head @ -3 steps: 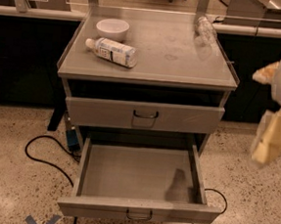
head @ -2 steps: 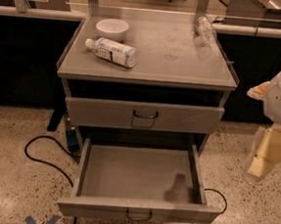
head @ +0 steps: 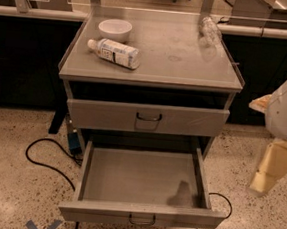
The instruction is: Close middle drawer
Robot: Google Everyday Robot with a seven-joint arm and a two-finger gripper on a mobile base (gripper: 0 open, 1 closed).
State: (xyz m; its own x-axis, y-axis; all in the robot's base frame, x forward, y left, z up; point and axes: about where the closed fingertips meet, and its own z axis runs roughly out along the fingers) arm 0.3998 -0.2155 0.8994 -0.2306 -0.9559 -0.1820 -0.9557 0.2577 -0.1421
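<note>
Fingers (head: pixel 270 170) right of open middle drawer (head: pixel 138 179), apart.

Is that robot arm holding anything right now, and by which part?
Nothing, as far as shows: the gripper hangs at the right, apart from the open middle drawer and its handle.

Warm, fairly dim light falls from above and leaves a soft sheen on the worktop (head: pixel 188 65), brightest toward its far edge. The recess just under it and the dark cabinets (head: pixel 22 61) behind sit in deep shadow. Inside the open middle drawer (head: pixel 100 212) a dark blotch of shadow lies toward the lower right. My gripper (head: pixel 271 170), at the frame's right edge, glows pale yellow.
</note>
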